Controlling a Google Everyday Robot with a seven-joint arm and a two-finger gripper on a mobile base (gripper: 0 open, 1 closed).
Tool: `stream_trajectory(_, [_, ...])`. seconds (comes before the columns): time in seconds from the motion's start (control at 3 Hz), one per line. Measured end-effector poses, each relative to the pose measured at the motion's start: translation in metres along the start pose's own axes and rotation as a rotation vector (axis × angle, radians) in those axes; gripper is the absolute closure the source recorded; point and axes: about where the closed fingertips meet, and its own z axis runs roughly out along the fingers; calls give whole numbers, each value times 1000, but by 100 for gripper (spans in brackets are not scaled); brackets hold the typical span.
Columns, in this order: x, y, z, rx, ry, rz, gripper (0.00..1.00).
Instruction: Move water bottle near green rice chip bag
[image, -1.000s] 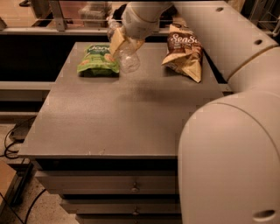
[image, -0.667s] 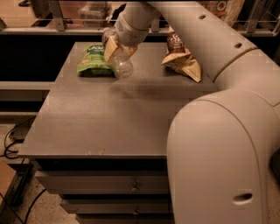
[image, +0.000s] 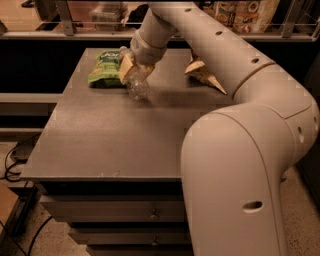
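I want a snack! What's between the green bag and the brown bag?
In the camera view, the gripper, letting go of the tilted water bottle, is between the green bag and the brown bag, close beside the green one.

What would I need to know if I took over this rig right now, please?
Pincer: letting go of the water bottle, above the far left part of the table.
Water bottle: tilted, right beside the green rice chip bag. I cannot tell whether its lower end touches the table.
Brown chip bag: further right, partly hidden by the arm.
Done: bottle grasped and held next to the green bag.
Left: probably finish opening the pincer, back away.
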Motion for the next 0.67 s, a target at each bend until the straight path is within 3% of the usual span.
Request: stream_trajectory(0.67, [3, -5, 4, -33, -5, 42, 7])
